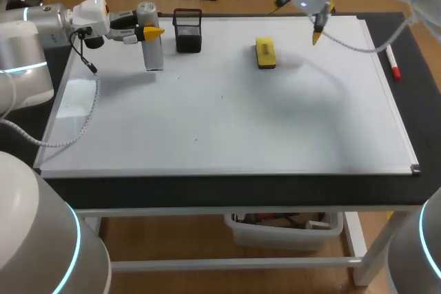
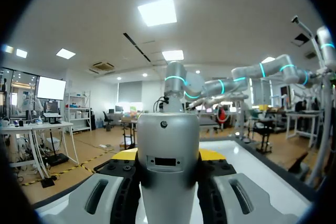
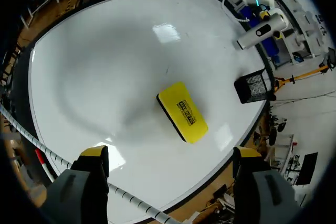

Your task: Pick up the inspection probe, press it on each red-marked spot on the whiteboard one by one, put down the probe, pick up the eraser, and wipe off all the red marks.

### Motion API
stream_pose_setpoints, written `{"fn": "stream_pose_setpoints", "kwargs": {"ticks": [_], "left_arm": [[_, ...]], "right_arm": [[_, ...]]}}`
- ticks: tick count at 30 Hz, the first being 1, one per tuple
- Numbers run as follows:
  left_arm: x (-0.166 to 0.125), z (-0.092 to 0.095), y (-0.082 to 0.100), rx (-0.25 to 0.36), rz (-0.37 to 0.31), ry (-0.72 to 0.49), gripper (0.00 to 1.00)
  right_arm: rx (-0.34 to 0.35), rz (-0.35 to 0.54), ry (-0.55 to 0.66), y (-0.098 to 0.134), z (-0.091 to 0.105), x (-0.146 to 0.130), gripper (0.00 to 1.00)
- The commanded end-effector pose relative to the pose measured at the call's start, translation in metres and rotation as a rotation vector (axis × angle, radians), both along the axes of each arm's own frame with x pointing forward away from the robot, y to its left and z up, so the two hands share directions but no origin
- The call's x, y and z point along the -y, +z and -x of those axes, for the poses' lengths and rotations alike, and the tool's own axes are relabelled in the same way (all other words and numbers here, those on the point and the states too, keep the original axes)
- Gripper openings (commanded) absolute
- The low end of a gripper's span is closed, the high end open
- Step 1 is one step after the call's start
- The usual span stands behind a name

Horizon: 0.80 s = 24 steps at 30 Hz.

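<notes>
Left tool (image 1: 153,32) pinches probe (image 1: 153,51) over whiteboard (image 1: 241,122) by its far edge; right tool (image 1: 318,35) spread near eraser (image 1: 265,53).

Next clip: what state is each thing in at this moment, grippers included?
left gripper: fingers shut on the probe.
probe: upright; contact with the whiteboard unclear.
right gripper: fingers open, empty, the eraser ahead of it.
eraser: flat on the whiteboard, untouched.
whiteboard: no red marks visible.
mesh holder: upright.
red marker: lying beside the whiteboard.
</notes>
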<state>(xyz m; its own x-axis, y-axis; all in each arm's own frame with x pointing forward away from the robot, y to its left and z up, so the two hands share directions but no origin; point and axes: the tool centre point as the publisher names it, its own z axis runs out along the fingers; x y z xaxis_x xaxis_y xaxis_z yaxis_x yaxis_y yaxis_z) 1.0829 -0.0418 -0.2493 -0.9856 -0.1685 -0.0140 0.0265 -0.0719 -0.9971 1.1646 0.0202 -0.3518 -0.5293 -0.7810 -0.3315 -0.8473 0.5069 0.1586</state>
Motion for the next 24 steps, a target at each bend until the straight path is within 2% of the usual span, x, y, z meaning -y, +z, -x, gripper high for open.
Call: {"fn": "stream_pose_setpoints", "kwargs": {"ticks": [1, 9, 17, 19, 21, 24], "left_arm": [[0.0, -0.001, 0.0, 0.003, 0.003, -0.003, 0.0], [0.0, -0.001, 0.0, 0.003, 0.003, -0.003, 0.0], [0.0, -0.001, 0.0, 0.003, 0.003, -0.003, 0.0], [0.0, -0.001, 0.0, 0.003, 0.003, -0.003, 0.0], [0.0, -0.001, 0.0, 0.003, 0.003, -0.003, 0.0], [0.0, -0.002, 0.003, 0.005, 0.003, -0.003, 0.0]], "right_arm": [[0.134, -0.261, -0.228, 0.023, 0.014, 0.026, 1.0], [0.166, -0.384, -0.397, 0.055, 0.006, 0.052, 1.0], [0.211, -0.421, -0.452, 0.086, 0.001, 0.064, 1.0], [0.178, -0.375, -0.433, 0.09, -0.001, 0.064, 1.0], [0.215, -0.402, -0.436, 0.093, 0.0, 0.063, 1.0], [0.215, -0.402, -0.436, 0.093, 0.0, 0.063, 1.0]]}}
